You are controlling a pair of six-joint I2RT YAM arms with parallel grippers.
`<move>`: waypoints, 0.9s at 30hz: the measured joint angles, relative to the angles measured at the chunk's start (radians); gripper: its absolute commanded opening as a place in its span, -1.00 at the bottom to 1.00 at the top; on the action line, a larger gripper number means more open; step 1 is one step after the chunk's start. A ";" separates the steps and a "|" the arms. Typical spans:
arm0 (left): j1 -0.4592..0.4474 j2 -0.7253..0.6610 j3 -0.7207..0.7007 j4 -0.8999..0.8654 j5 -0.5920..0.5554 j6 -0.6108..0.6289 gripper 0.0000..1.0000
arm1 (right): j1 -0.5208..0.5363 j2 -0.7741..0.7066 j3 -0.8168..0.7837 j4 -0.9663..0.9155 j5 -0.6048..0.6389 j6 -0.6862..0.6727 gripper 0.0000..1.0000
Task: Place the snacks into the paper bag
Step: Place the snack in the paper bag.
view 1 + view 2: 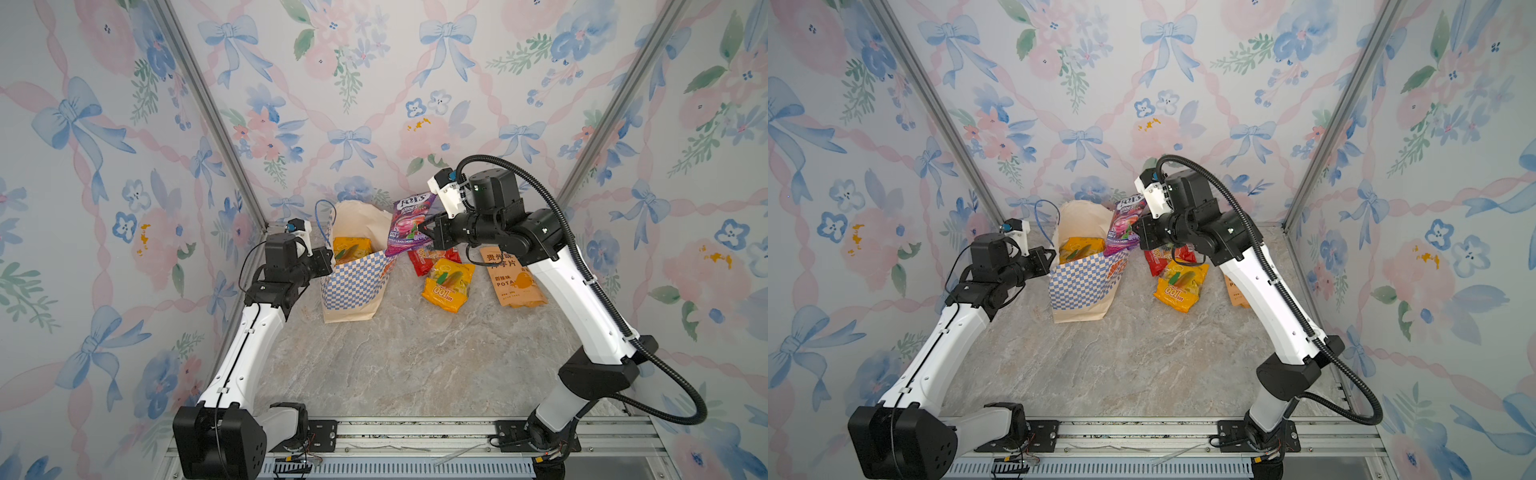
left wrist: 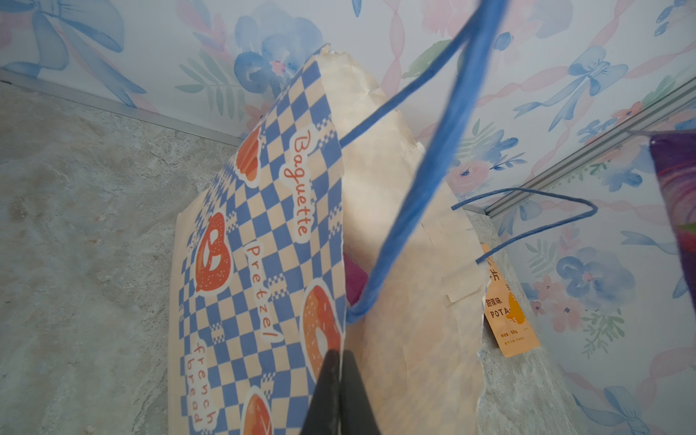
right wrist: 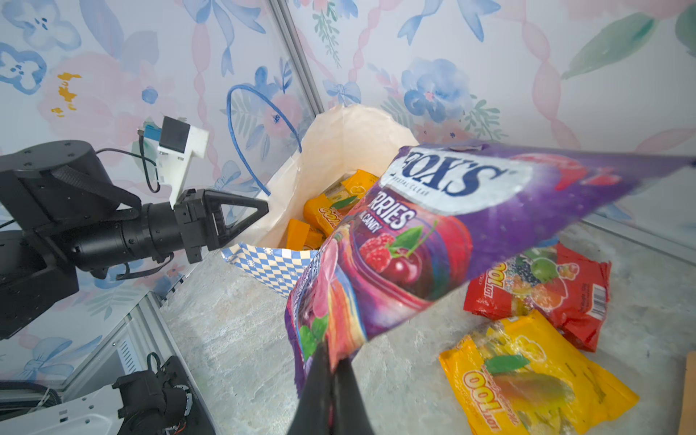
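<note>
- While the left pincer (image 1: 331, 258) is clamped on the near-left rim of the paper bag (image 1: 353, 282), the right pincer (image 1: 424, 227) grips one edge of the purple packet (image 1: 409, 226), which hangs at the bag's right rim.
- Step in hand, as judged: carrying this packet to the bag's mouth.
- Next move: shift the packet left until it is over the opening, lower it, then release. Its low corner may catch on the right wall.
- On the table (image 1: 415, 365), right of the bag: red packet (image 1: 419, 259), loose yellow packet (image 1: 446, 284), tan pouch (image 1: 515, 278).
- Only the right wrist view shows the bag's contents well: bagged yellow packet (image 3: 331, 205), orange packet (image 3: 297, 233).
- The left wrist view shows the fingers (image 2: 331, 376) pinching the rim.
</note>
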 measured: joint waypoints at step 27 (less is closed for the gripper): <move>-0.008 -0.016 0.003 -0.002 -0.004 -0.007 -1.00 | 0.054 0.463 0.286 0.128 0.152 0.016 -1.00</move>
